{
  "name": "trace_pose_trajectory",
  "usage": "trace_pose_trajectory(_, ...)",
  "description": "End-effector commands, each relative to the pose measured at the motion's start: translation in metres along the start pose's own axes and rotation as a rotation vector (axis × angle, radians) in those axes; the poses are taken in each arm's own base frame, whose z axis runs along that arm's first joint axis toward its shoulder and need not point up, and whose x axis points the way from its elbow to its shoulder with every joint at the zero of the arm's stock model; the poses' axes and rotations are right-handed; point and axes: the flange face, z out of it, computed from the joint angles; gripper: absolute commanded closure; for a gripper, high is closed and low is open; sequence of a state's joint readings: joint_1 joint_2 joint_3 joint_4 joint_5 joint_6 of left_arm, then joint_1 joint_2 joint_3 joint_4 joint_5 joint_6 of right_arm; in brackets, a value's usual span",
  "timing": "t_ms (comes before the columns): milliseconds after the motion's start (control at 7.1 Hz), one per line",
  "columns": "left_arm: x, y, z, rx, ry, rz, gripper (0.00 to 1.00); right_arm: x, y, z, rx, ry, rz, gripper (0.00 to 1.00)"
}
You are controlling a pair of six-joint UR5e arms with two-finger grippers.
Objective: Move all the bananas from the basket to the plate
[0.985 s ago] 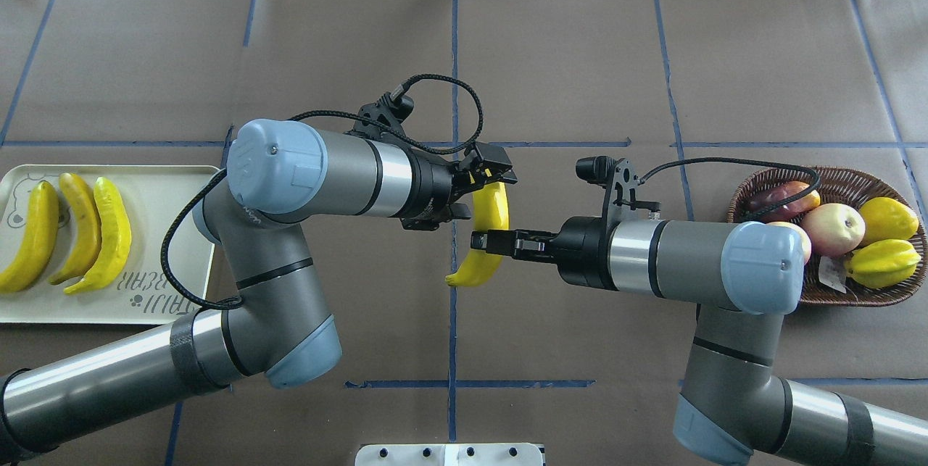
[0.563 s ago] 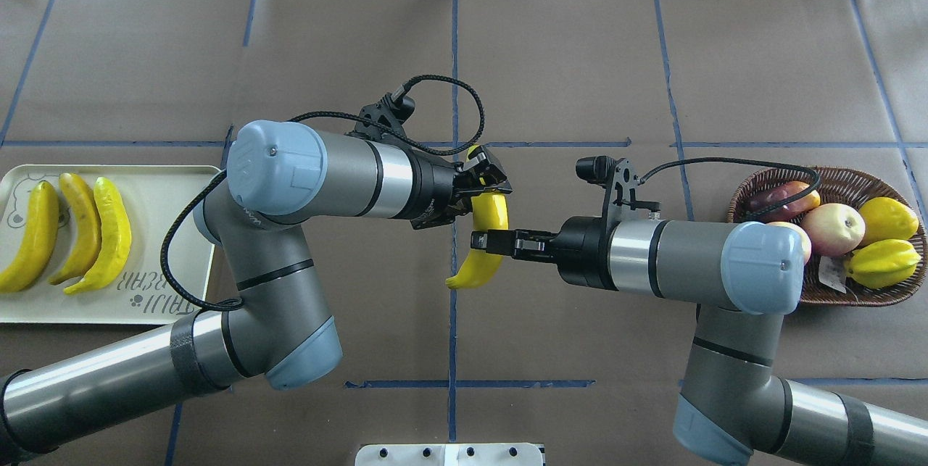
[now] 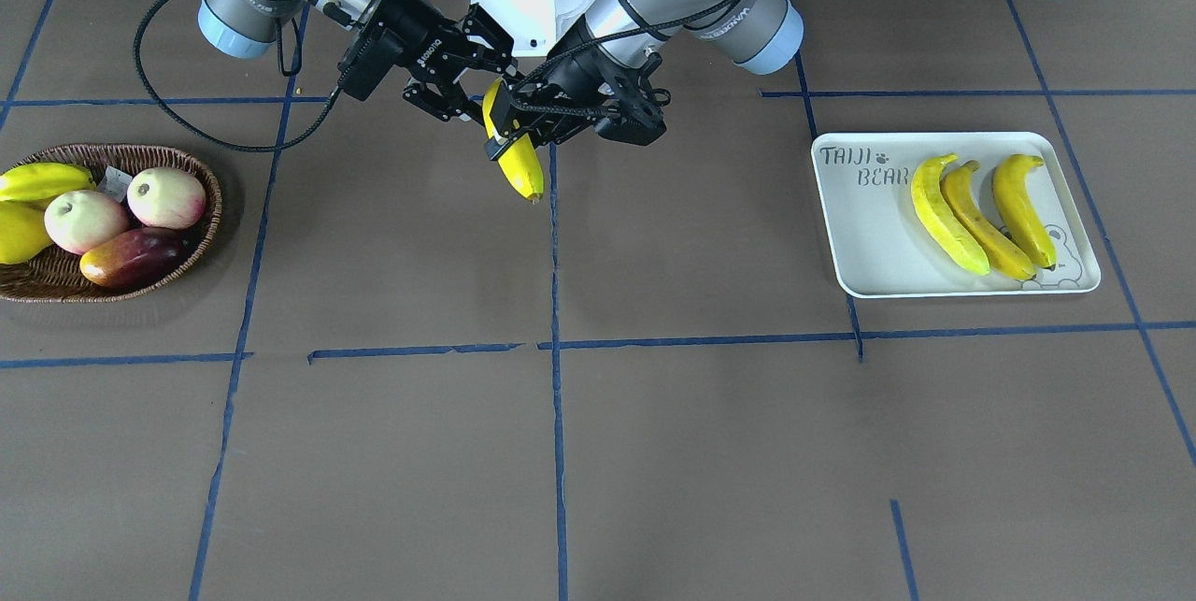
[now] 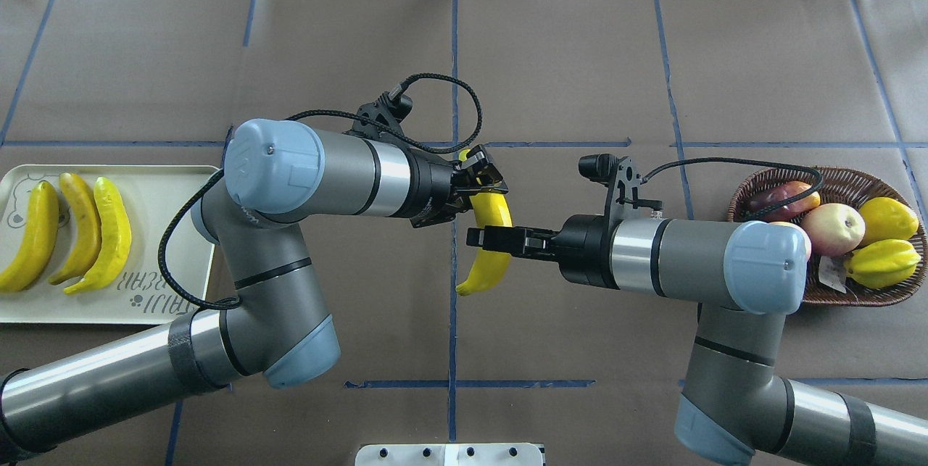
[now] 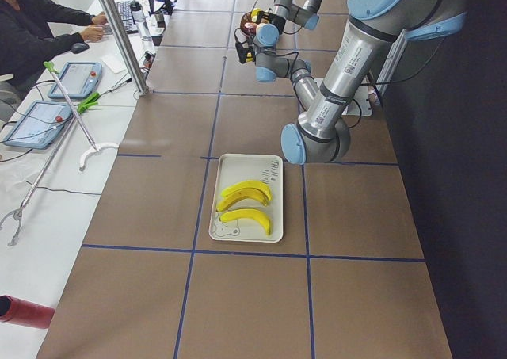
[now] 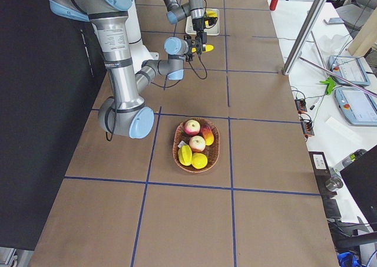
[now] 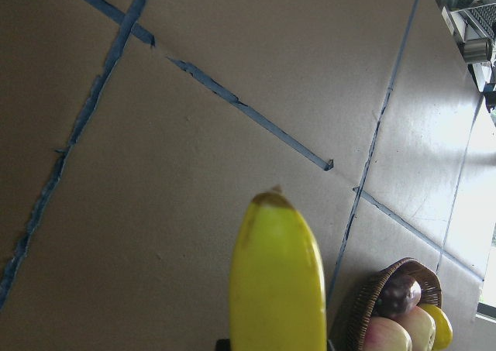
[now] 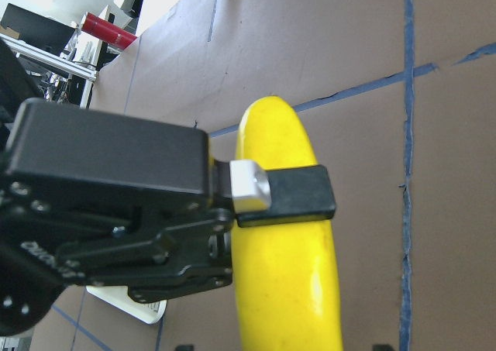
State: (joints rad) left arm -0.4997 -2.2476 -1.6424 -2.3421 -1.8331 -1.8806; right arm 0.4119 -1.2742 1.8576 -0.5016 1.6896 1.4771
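Note:
A yellow banana (image 4: 489, 216) hangs over the middle of the table. My left gripper (image 4: 484, 175) is shut on its upper end, and one left finger (image 8: 283, 192) crosses the banana (image 8: 287, 273) in the right wrist view. My right gripper (image 4: 484, 238) is at the banana's middle, open, with its fingers standing clear of the fruit. Three bananas (image 4: 72, 230) lie side by side on the white plate (image 4: 167, 292) at the left. The wicker basket (image 4: 834, 175) at the right holds apples, a dark reddish fruit and yellow fruits.
Blue tape lines cross the brown table cover. A white block (image 4: 449, 454) sits at the near edge between the arm bases. A person sits at a side desk (image 5: 47, 26) beyond the table's far edge.
My left gripper shut on the banana's upper end. After that my right gripper let go and the banana's lower tip swung slightly right and down.

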Motion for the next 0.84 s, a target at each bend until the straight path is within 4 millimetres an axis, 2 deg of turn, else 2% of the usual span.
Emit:
trace_pose_trajectory(0,0.0,-0.009,-0.003,0.015,-0.002,0.003,1.0,-0.004,-0.002,-0.004,0.004,-0.01,0.008,0.0)
trace_pose_trajectory(141,0.003,-0.016,-0.006,0.029,-0.001,-0.001,1.0,-0.008,-0.001,-0.013,0.002,-0.019,0.007,0.0)
trace_pose_trajectory(282,0.003,-0.034,-0.013,0.057,-0.001,0.002,1.0,-0.008,-0.001,-0.02,0.0,-0.022,0.004,0.0)
trace_pose_trajectory(563,-0.027,-0.084,-0.026,0.131,-0.051,-0.022,1.0,-0.006,0.003,-0.053,-0.004,-0.027,0.003,0.0)
trace_pose_trajectory(704,-0.045,-0.099,-0.032,0.156,-0.077,-0.018,1.0,-0.002,0.002,-0.07,-0.001,-0.021,0.002,0.0)
